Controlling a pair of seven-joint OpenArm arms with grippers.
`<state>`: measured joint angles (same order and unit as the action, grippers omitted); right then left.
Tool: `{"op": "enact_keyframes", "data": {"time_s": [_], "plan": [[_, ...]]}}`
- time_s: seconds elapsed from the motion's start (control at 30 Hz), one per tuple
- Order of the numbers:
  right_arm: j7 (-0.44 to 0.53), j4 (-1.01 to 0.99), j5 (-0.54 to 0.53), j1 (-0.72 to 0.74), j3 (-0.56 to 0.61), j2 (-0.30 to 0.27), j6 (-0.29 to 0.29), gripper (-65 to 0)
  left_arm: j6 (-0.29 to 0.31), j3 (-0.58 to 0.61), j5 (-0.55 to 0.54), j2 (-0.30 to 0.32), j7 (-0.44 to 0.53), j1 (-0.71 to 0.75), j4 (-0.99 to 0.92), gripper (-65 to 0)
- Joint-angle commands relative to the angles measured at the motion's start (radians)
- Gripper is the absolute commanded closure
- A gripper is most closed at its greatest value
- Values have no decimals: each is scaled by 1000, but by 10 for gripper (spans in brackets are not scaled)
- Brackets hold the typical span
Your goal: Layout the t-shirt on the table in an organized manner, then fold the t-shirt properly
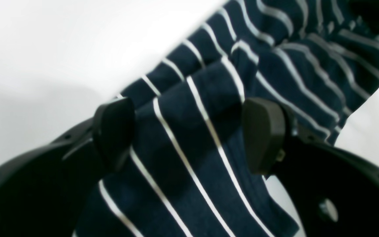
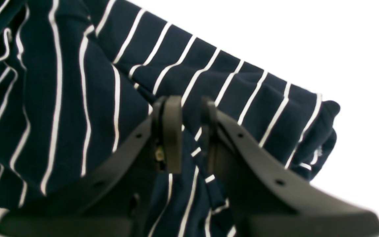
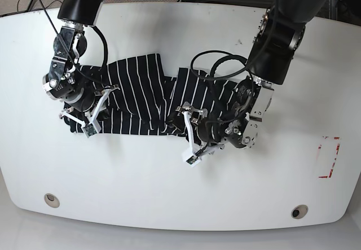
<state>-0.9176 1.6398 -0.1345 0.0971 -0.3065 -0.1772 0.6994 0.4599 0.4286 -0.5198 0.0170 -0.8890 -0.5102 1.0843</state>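
The shirt [image 3: 138,100] is dark with thin white stripes. It lies bunched up and wrinkly on the big white table [image 3: 180,188], closer to the far edge than the near one. It stretches sideways between the two robot arms.

In the base view, the right gripper [image 3: 84,117] is at the end of the shirt that is farthest from the red sticker [image 3: 329,157]. From the right wrist view, its two black fingers [image 2: 173,131] are almost together, but no fold of the shirt [image 2: 189,144] is pinched between them. So this gripper is nearly closed but empty.

The left gripper [image 3: 190,137] is at the end of the shirt nearer the sticker. From the left wrist view, the left gripper [image 1: 189,131] has its fingers [image 1: 262,131] spread wide apart. The shirt [image 1: 189,158] lies flat under the gap and runs between them. The fingers are not squeezing it, so this gripper is open.

Two round grey holes sit near the front edge of the table, one [image 3: 51,199] on each side [image 3: 299,211], well apart from the shirt.
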Motion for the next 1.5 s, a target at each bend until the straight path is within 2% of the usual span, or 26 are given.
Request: {"op": "enact_keyframes", "data": {"time_s": [0.0, 0.17, 0.3, 0.4, 0.63, 0.93, 1.27, 1.47], "plan": [[22, 15, -14, 17, -3, -11, -1, -101, 3, 16, -15, -2, 24, -32, 15, -429], [22, 15, -14, 17, -3, -11, -1, -101, 3, 46, -12, 1, 27, -32, 9, -262], [22, 15, -14, 17, -3, -11, -1, -101, 3, 45, -12, 1, 66, -34, -26, -122], [22, 15, -14, 17, -3, -2, -1, -101, 3, 43, -12, 1, 101, -35, -42, -53], [22, 15, -14, 17, -4, 5, -1, -101, -3, 26, -15, 1, 118, -40, -42, -38], [22, 15, -14, 17, -4, 6, -1, -100, -3, -110, -13, -9, 120, -57, -42, -36], [22, 15, -14, 17, -4, 6, -1, -98, -6, -115, -12, -10, 175, -81, -48, -38], [22, 17, -14, 17, -4, 6, -1, -98, -22, -116, -15, -44, 179, -84, -109, -42]]}}
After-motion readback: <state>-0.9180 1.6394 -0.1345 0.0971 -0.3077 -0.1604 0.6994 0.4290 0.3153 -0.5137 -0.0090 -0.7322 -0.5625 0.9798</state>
